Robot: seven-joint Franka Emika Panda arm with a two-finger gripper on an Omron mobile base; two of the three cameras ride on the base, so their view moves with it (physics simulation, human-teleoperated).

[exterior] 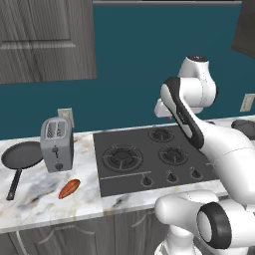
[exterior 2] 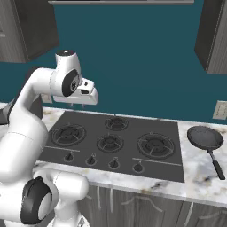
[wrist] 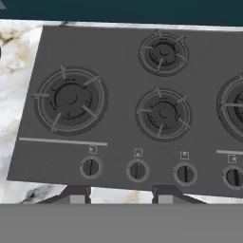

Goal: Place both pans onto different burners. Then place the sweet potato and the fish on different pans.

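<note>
Hand view puts my gripper [wrist: 121, 193], jaws part-open and empty, over the flat black cooktop [wrist: 118, 128]. I'd fetch the round black frying pan [exterior: 22, 155] left of the silver toaster [exterior: 56, 144], grasping its handle squarely.

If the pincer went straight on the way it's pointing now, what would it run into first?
Probably the cooktop: the pincer looks down on it, roughly toward the middle burner. Nothing shows in between, though the exact landing spot is unclear.
</note>
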